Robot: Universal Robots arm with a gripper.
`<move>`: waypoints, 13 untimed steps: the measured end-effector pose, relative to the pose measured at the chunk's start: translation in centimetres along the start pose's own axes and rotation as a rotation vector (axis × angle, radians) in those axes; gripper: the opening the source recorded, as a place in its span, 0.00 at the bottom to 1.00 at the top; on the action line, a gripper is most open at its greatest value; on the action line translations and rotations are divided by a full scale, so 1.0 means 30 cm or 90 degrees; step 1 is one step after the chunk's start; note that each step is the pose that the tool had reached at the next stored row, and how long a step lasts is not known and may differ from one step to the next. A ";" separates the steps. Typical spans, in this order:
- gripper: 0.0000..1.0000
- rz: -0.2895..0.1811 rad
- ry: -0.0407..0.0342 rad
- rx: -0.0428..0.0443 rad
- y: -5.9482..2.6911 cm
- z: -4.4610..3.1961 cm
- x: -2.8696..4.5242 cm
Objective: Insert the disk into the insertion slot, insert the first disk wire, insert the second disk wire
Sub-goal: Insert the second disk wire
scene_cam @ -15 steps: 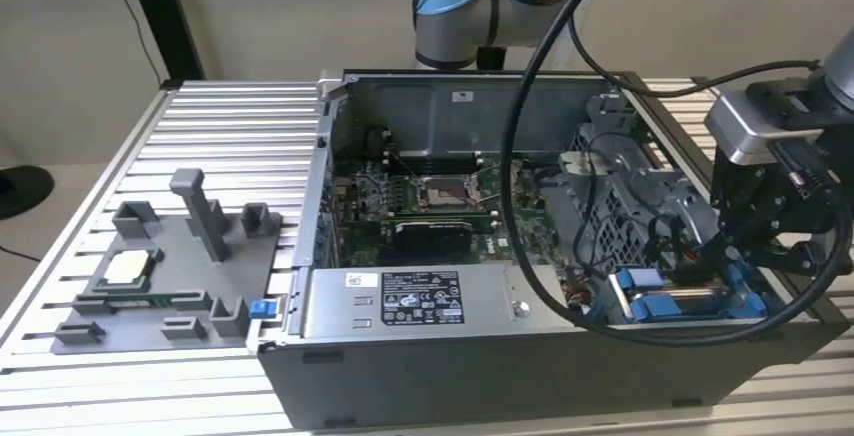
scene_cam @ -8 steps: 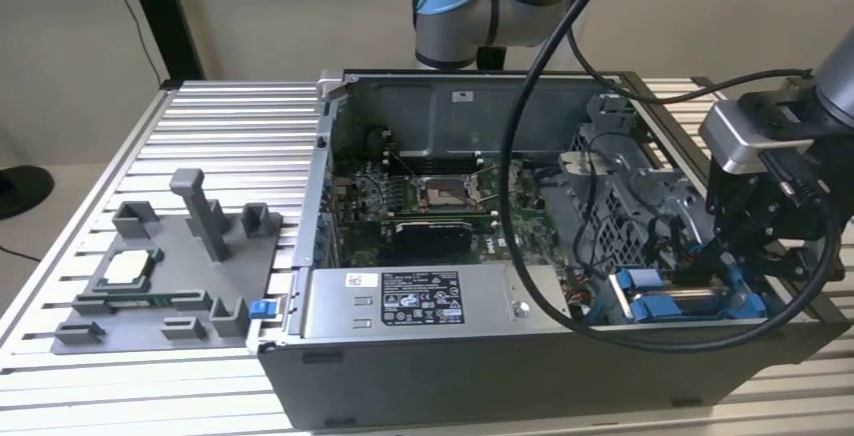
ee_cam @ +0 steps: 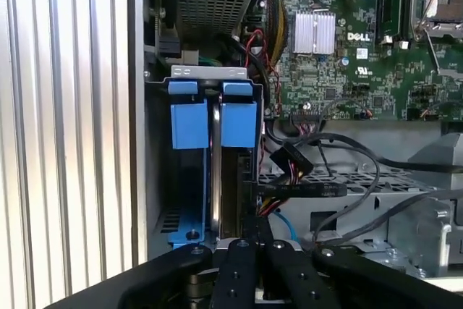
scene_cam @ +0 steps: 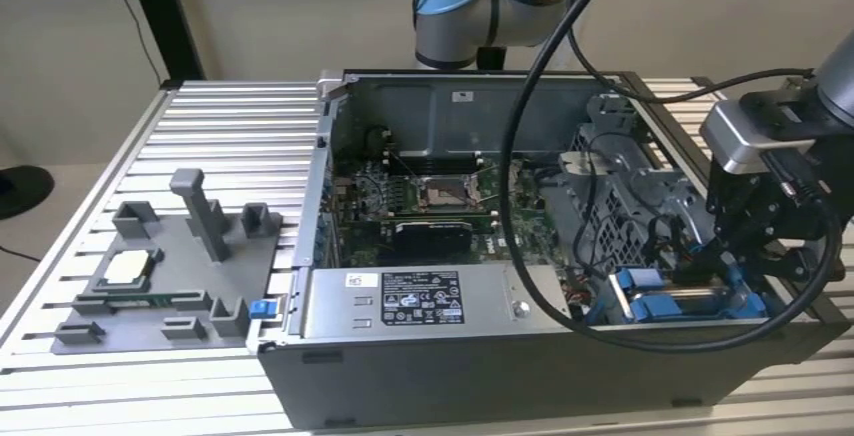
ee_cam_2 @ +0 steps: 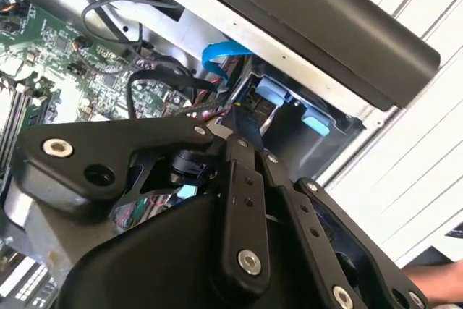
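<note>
Landmark: the open computer case (scene_cam: 441,356) is lying on its side on the slatted table (scene_cam: 214,136), so the bays are facing up for top-down access.
Insertion slot: the insertion slot (ee_cam: 189,233) is sitting at the case's corner next to the side wall, beside the perforated cage (ee_cam: 362,200).
Disk: the disk (ee_cam: 217,171) is standing on edge in that slot, its blue frame tabs (ee_cam: 212,117) poking up at the slot's mouth; it appears to be seated already.
Gripper: the gripper (ee_cam: 255,233) is hovering just over the slot's cable end, its fingers (ee_cam: 246,251) pressed together into a narrow tip; whether something thin is pinched between them I cannot tell.
Wires: a bundle of black and red wires (ee_cam: 304,171) is crowding that end of the disk, which is likely why the tip is working there.
Holder: the grey fixture (scene_cam: 167,266) is sitting on the table outside the case.
</note>
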State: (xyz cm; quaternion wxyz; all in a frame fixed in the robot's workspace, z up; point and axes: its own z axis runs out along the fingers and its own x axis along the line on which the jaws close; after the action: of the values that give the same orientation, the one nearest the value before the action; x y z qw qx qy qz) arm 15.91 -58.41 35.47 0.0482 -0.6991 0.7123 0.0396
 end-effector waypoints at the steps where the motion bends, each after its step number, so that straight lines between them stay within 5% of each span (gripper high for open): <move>1: 0.00 0.000 0.0000 0.0000 0.000 -0.015 -0.002; 7: 0.00 0.000 0.0004 0.0000 -0.001 -0.099 -0.013; 13: 0.00 0.000 0.0002 0.0000 -0.001 -0.106 -0.013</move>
State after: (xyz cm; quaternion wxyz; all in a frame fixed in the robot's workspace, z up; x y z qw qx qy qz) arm 15.91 -58.41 38.67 0.0481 -0.6991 0.7123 0.0395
